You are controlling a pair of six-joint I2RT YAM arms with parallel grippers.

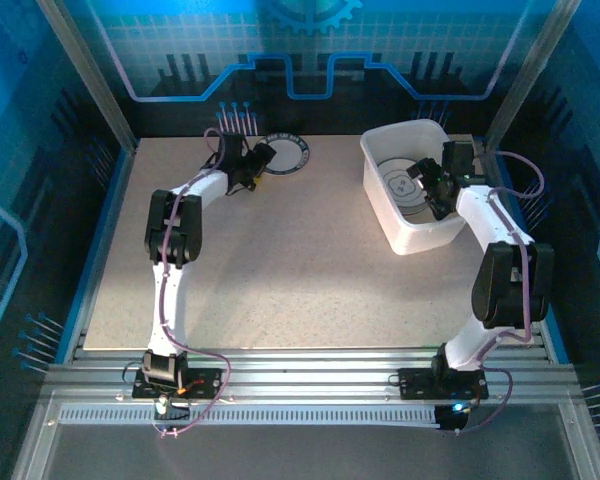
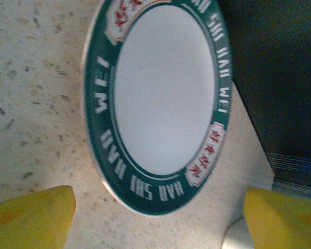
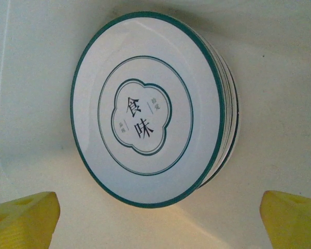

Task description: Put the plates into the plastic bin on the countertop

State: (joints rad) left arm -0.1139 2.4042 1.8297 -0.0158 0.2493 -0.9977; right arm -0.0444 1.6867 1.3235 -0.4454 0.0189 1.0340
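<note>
One white plate with a dark green lettered rim (image 1: 283, 153) (image 2: 163, 98) lies flat on the beige countertop (image 1: 300, 270) at the back. My left gripper (image 1: 252, 166) (image 2: 158, 225) hovers just at its near edge, open, and its yellow fingers (image 2: 31, 218) have the plate's rim and bare countertop between them. At the back right stands the white plastic bin (image 1: 388, 215) with a stack of plates (image 1: 400, 186) (image 3: 145, 109) inside; the top one has a thin green rim and a dark central motif. My right gripper (image 1: 427, 186) (image 3: 155, 223) is inside the bin beside the stack, open and holding nothing.
A dark backdrop beyond the countertop's back edge (image 2: 274, 78) lies behind the lone plate. The bin's walls (image 3: 280, 78) close round the right gripper. Blue edges and metal rails (image 1: 300, 365) frame the countertop.
</note>
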